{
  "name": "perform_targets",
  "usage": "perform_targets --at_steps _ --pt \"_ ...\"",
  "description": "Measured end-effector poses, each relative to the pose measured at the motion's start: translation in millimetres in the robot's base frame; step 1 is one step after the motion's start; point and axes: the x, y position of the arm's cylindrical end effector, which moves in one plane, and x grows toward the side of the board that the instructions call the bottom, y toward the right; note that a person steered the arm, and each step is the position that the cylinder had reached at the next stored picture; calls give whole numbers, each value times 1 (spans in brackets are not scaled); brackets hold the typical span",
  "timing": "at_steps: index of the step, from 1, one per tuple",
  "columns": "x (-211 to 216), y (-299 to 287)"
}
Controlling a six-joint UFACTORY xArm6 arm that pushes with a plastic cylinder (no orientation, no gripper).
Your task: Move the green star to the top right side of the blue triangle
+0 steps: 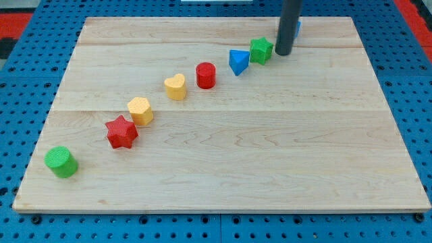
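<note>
Bench (223, 169): pale wooden board, filling most of the frame, set on a blue pegboard surround (20, 94); blocks strung in a diagonal line from lower left to upper right.

Rod: dark, straight, entering from the top edge at upper right; my tip (283, 52) moving low over the board, just beside the right face of the green star; no hand fitted, so no open or closed state to record, nothing held.

Red star (121, 131): lower left of centre; touching or nearly touching the yellow hexagonal block (140, 111) to its upper right.

Green cylinder (61, 162): far lower left, well apart from the rest.

Yellow heart (175, 87): left of centre, upper half.

Red cylinder (206, 75): just right of the heart.

Blue triangle (237, 62): upper right of centre.

Green star (261, 50): just beside the blue triangle, on its upper right side, apparently touching or nearly so.

Blue block (298, 27): sliver only, behind the rod; shape not discernible.

Governing relation: star lying directly left of my tip, triangle further left on the same line; judged already at or close to goal position; further leftward push likely to drive star into triangle.
</note>
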Motion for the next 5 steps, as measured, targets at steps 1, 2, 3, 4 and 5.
perform_targets --at_steps 1,2,3,4,5 --pt "23 14" --pt "26 15" --pt "26 14" --pt "26 12" --pt "26 11"
